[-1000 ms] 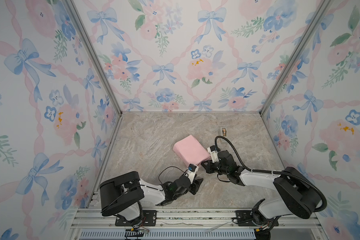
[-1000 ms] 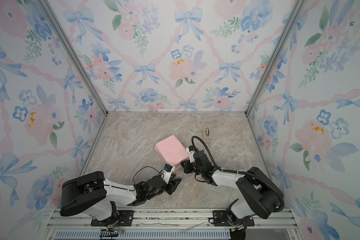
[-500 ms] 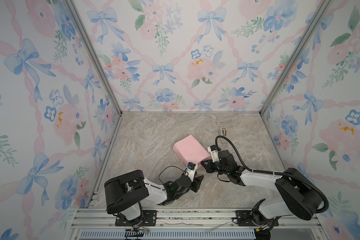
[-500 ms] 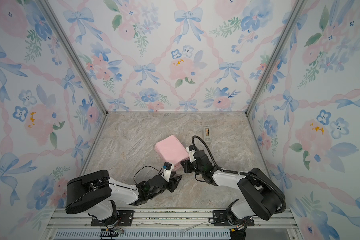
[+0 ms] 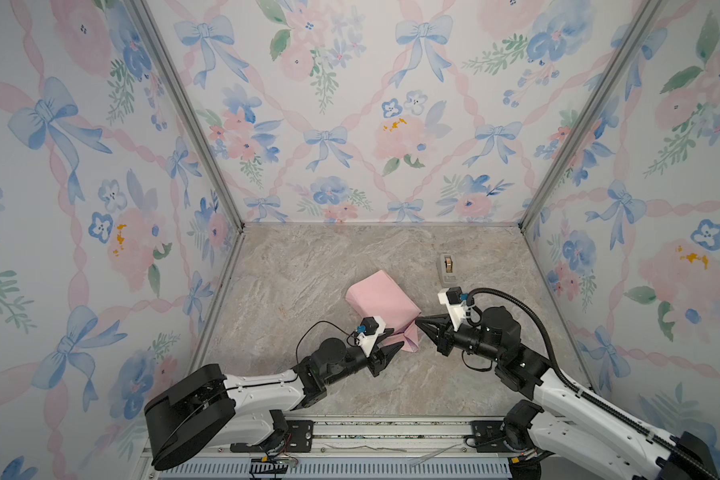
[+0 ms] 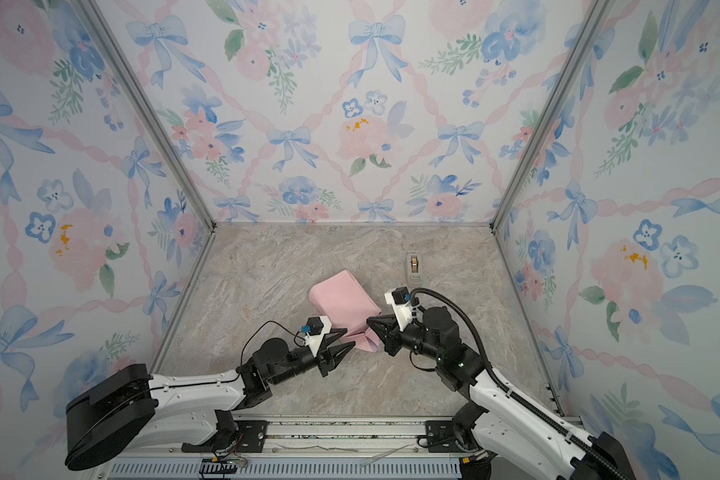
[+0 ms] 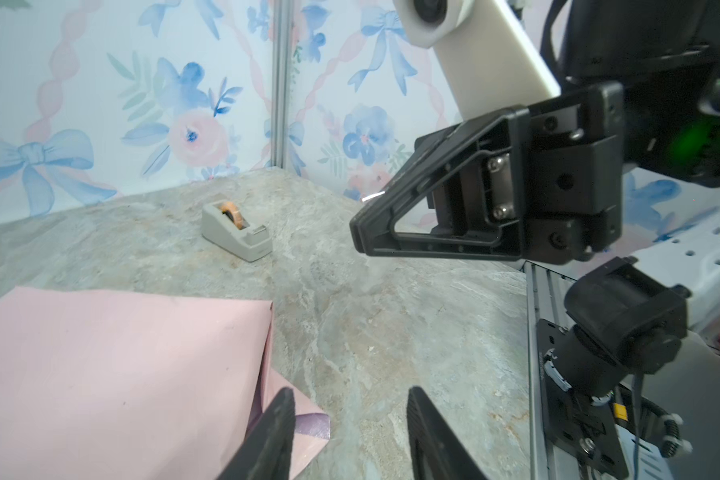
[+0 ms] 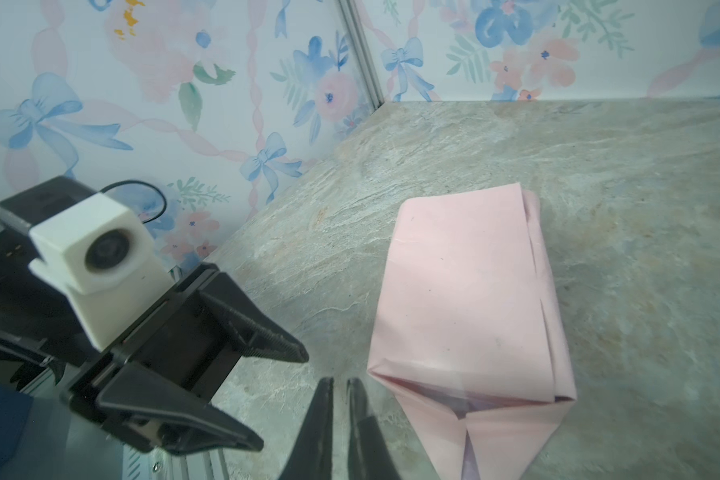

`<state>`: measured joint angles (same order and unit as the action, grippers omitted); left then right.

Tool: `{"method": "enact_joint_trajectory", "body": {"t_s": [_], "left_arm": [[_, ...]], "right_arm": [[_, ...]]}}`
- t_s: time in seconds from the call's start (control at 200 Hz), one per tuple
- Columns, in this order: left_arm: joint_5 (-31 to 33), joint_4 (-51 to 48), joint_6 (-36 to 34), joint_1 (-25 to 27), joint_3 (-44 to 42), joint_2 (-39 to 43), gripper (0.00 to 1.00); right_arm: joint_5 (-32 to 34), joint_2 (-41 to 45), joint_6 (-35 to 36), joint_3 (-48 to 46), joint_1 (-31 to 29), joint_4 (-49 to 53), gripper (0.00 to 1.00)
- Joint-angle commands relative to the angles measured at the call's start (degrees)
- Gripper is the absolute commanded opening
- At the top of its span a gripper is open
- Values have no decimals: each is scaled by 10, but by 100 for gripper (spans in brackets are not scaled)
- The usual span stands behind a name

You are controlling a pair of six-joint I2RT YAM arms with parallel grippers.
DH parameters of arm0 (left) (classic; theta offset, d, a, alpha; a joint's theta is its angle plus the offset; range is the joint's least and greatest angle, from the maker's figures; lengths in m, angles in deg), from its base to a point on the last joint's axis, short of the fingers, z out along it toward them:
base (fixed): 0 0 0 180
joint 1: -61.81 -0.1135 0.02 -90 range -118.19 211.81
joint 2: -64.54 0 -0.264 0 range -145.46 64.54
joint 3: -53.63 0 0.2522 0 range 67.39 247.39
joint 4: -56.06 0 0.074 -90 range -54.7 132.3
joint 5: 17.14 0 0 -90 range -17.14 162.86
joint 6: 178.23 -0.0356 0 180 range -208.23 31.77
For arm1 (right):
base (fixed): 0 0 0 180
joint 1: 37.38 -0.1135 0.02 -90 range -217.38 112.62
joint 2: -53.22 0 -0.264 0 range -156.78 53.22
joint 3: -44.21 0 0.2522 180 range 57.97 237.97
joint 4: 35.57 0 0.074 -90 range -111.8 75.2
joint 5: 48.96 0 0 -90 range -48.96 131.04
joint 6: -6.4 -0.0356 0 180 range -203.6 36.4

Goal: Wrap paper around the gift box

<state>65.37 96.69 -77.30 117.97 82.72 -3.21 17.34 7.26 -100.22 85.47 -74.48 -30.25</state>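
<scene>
Left hand (image 5: 396, 338), seen in both top views (image 6: 350, 337): jaws part-way apart, nothing between them, pointing at the near end of the paper (image 5: 381, 301). In the left wrist view (image 7: 350, 399) one finger (image 7: 281, 419) overlaps the paper's (image 7: 121, 353) loose corner flap, where a strip of the lilac face shows; whether it touches cannot be told.

Right hand (image 5: 417, 321) – jaws drawn almost together, only a slit between them in the right wrist view (image 8: 341, 380), gripping nothing. Its tip lies just beside the near right corner of the paper (image 6: 341, 301), and the two hands face each other across the flap.

The paper (image 8: 462, 291) lies near the middle of the desk (image 5: 308, 270), pink face outward, folded into a block-shaped parcel with a triangular tuck at the near end. The gift box is hidden from every view.

A beige tape dispenser (image 5: 447, 268) stands behind the right hand, apart from the parcel, with a tan roll in it (image 7: 235, 232); any marking on it is too small to read.

Floral walls with metal corner posts close the desk on three sides – the front edge is a metal rail (image 5: 371, 432) carrying both arm bases. Bare desk lies behind and to the left of the parcel.
</scene>
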Motion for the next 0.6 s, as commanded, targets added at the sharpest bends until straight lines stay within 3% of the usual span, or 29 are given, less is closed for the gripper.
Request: {"method": "enact_joint_trajectory", "body": {"t_s": [0.0,0.22,0.595], "left_arm": [[-123,-33,-74,-10,16,18,48],[-196,-38,-81,-9,57,-6,49],[-223,-38,-49,-9,96,-42,47]], "right_arm": [[-78,33,80,33,8,100,12],[-137,43,108,62,11,130,11],[-171,5,108,79,11,114,10]]}}
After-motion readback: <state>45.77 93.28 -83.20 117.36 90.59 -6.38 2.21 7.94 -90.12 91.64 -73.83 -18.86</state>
